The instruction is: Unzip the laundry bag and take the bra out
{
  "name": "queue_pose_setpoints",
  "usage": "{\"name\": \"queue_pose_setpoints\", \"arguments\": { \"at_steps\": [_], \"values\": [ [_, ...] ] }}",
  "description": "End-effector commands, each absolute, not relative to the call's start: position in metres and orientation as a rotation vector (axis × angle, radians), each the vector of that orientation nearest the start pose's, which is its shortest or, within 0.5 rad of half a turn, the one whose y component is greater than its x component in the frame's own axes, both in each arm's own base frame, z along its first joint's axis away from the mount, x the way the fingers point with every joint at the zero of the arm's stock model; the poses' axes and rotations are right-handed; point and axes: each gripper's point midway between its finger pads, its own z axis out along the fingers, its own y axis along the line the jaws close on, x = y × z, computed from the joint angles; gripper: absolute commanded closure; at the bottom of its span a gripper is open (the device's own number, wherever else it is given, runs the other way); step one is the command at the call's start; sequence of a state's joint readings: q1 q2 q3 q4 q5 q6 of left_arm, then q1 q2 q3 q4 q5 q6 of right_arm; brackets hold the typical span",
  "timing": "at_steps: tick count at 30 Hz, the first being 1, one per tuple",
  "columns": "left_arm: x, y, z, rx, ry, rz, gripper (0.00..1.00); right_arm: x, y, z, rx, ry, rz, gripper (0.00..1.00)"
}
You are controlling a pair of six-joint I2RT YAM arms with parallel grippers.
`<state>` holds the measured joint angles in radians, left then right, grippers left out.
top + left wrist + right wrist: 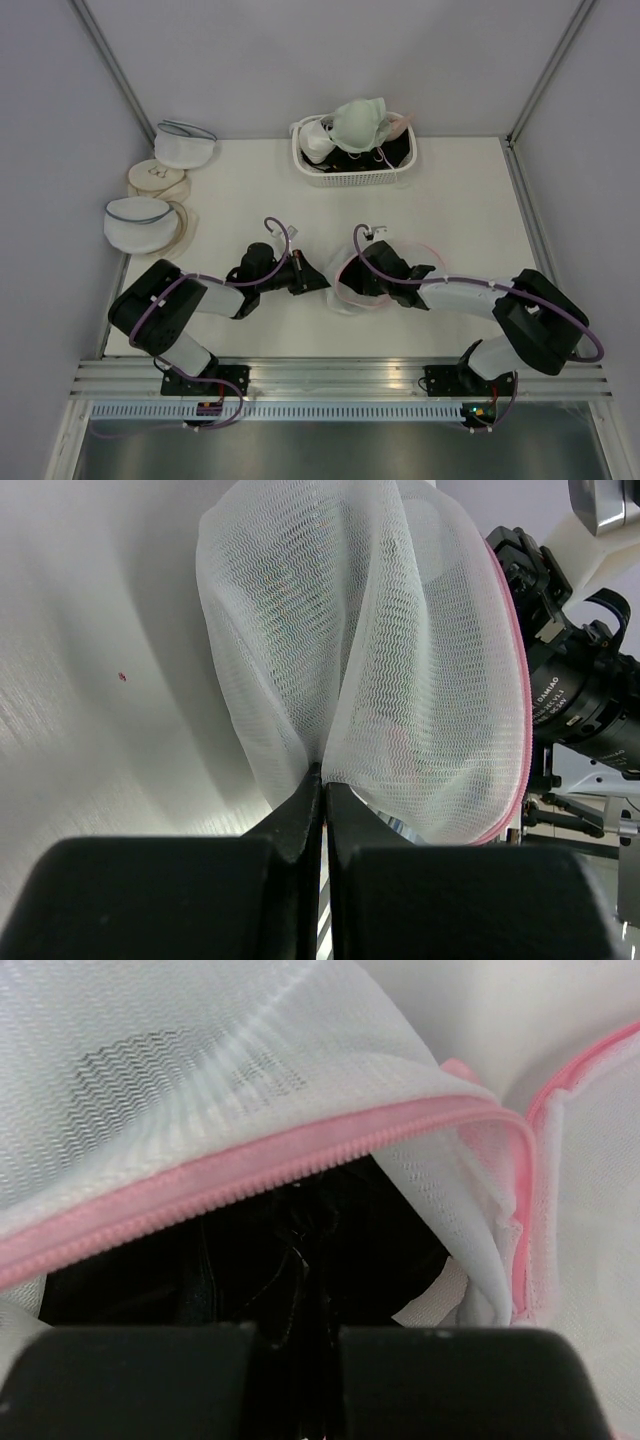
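— The left pincer (320, 780) is pinched together on a fold of the bag's (400, 660) mesh. And the right one?
— The right pincer (298, 1295) is inside the open mouth, closed, and by the look of it on the black bra (370, 1220), which lies inside the bag.
— What could go wrong?
— A strap could snag on the pink zipper (250, 1175), or mesh could be caught too. Then the bag lifts along.
— Any room?
— There's bare table (250, 200) toward the basket (345, 180), but the arms sit close together.

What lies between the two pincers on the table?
The laundry bag, seen in the top view; the left pincer pinches its mesh.
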<state>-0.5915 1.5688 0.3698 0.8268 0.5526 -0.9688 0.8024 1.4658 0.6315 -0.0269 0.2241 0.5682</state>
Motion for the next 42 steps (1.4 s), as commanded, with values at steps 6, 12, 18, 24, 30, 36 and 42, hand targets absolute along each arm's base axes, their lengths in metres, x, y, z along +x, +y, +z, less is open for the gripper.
{"name": "queue_pose_setpoints", "arguments": {
  "at_steps": [6,12,18,24,30,36,42],
  "values": [
    [0.223,-0.297,0.08,0.012,2.194,-1.503,0.98,0.228,0.243,0.088,-0.27,2.333,0.544,1.0],
    [0.225,-0.297,0.08,0.009,2.194,-1.498,0.98,0.198,0.241,0.149,-0.363,2.223,0.736,0.99],
    [0.226,-0.3,0.077,0.008,2.201,-1.508,0.98,0.173,0.245,0.195,-0.401,1.998,0.979,0.99],
    [0.224,-0.301,0.071,0.003,2.217,-1.518,0.98,0.18,0.228,0.25,-0.221,1.634,1.088,1.0],
    [0.222,-0.301,0.07,0.008,2.219,-1.53,0.98,0.203,0.222,0.303,-0.133,1.464,1.031,1.0],
    [0.22,-0.301,0.07,0.021,2.223,-1.526,0.98,0.253,0.226,0.352,-0.081,1.406,0.822,1.0],
    [0.217,-0.3,0.07,0.026,2.222,-1.533,0.98,0.319,0.271,0.385,-0.155,1.409,0.643,1.0]
  ]
}}
